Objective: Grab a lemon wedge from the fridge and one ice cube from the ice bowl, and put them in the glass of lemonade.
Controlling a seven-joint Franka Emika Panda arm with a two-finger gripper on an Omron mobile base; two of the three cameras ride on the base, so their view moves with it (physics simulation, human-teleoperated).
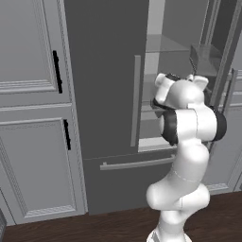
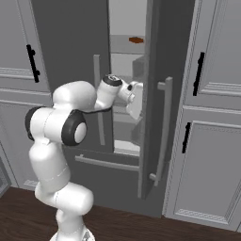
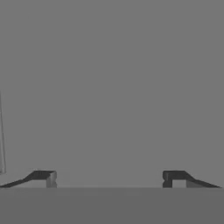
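Fridge (image 2: 70, 37) standing with right door (image 2: 157, 94) swung open, left door shut; clear glass shelves (image 1: 163, 45) visible inside. Arm reaching into the opening at mid-height. Pincer (image 3: 109, 177) spread wide, nothing between the fingertips (image 3: 43, 176), facing a plain grey surface at close range. Small reddish-brown bar (image 2: 136, 40) lying on an upper shelf. Lemon wedge not discernible among the shelves. Light grey panelled cabinets (image 1: 33, 118) with black handles flanking the fridge on both sides. Dark wood floor (image 2: 141, 228) below.
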